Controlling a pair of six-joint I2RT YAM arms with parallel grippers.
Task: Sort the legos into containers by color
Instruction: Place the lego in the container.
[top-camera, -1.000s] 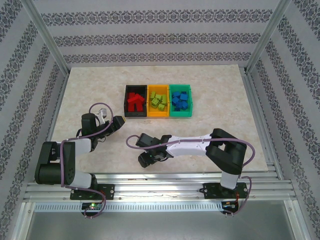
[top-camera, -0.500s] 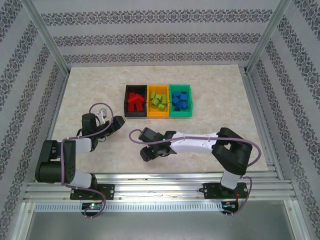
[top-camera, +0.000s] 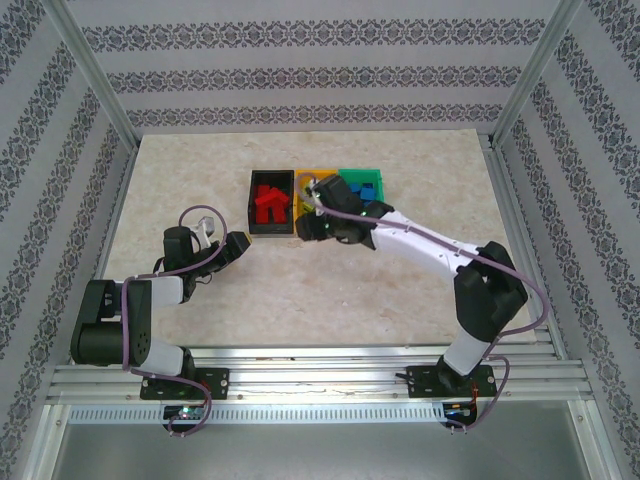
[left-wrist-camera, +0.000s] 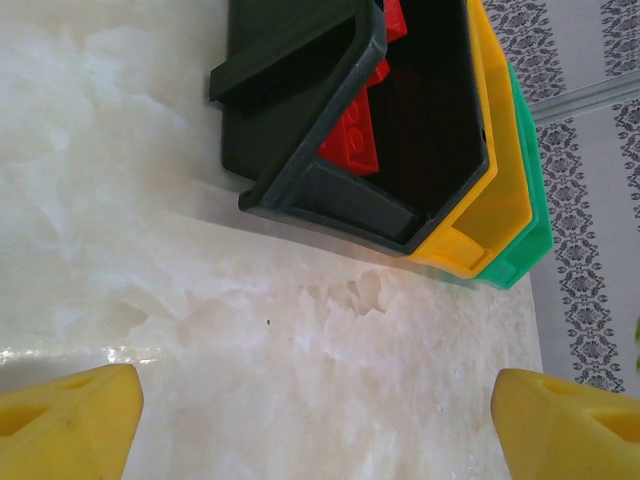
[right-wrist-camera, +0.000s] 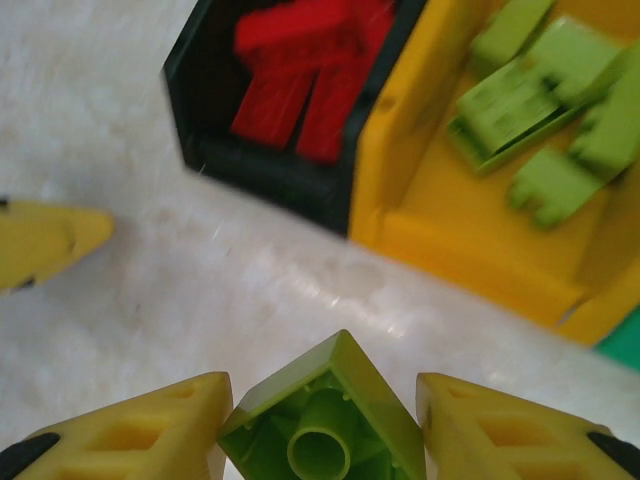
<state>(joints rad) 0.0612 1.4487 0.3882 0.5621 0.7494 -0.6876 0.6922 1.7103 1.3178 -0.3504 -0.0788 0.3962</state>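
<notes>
My right gripper (right-wrist-camera: 322, 398) is shut on a lime green lego (right-wrist-camera: 325, 430), which shows its hollow underside between the yellow fingers. In the top view the right gripper (top-camera: 308, 227) hovers at the near edge of the containers, over the seam between the black bin (top-camera: 270, 228) and the orange-yellow bin (top-camera: 312, 178). Red legos (top-camera: 268, 202) lie in the black bin, lime legos (right-wrist-camera: 545, 95) in the orange-yellow bin (right-wrist-camera: 470, 250), blue legos (top-camera: 366, 190) in the green bin (top-camera: 362, 174). My left gripper (top-camera: 240, 245) stands open and empty left of the bins, its fingers (left-wrist-camera: 70, 425) wide apart.
The three bins stand side by side at the table's middle back. Bare marble table (top-camera: 400, 290) lies in front of them and to both sides. The right arm (top-camera: 430, 245) stretches diagonally across the right half. Metal frame rails (top-camera: 320, 355) edge the near side.
The right arm swung from the table's near middle up to the bins' front edge, carrying the lime lego. The left arm stayed still.
</notes>
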